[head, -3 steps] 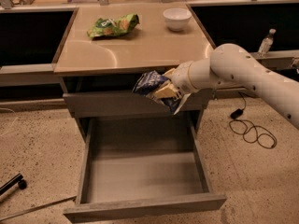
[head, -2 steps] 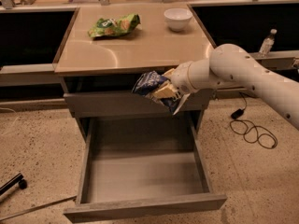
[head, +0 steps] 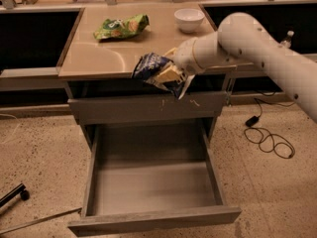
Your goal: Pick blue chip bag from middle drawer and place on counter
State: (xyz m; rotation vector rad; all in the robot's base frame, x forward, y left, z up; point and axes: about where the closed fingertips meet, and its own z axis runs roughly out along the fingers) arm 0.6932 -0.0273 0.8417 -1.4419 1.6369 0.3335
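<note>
My gripper (head: 166,73) is shut on the blue chip bag (head: 151,67) and holds it in the air at the front edge of the counter (head: 99,58), above the closed scratched drawer front. The bag is dark blue with a white edge hanging down at its right. The white arm reaches in from the right. The middle drawer (head: 153,217) is pulled fully out below and its grey inside holds nothing.
A green chip bag (head: 121,27) lies at the back of the counter and a white bowl (head: 188,19) stands at its back right. A black cable (head: 267,135) lies on the floor at right. A dark bar (head: 12,195) lies at lower left.
The arm has lifted the bag up, from in front of the top drawer to the level of the counter's front edge.
</note>
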